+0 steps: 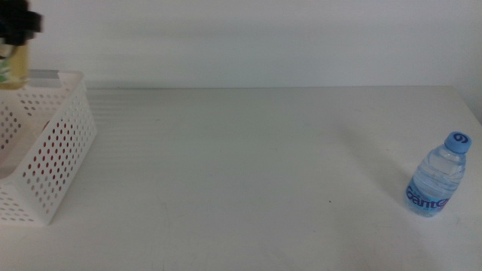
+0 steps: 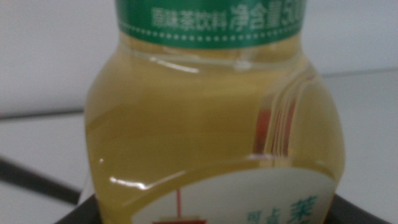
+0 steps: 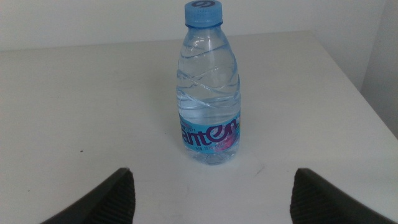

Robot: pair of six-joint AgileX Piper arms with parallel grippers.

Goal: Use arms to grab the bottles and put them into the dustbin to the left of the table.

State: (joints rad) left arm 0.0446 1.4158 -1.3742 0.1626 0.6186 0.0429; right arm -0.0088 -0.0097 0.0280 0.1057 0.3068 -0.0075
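Yellow-liquid bottle (image 2: pixel 211 118): my left claw (image 1: pixel 19 26) grips it above dustbin (image 1: pixel 56 150), unreleased. Water bottle (image 3: pixel 209 93): pending, right claw (image 3: pixel 211 196) open.

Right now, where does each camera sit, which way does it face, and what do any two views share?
Middle view: above the table, facing forward and down; left gripper over the white dustbin.
Left wrist view: on the left arm, pressed close to the yellow-liquid bottle; dark jaw tips at its sides.
Right wrist view: on the right arm, facing the upright water bottle; right gripper open.
Shared: middle and right wrist views both show the water bottle.
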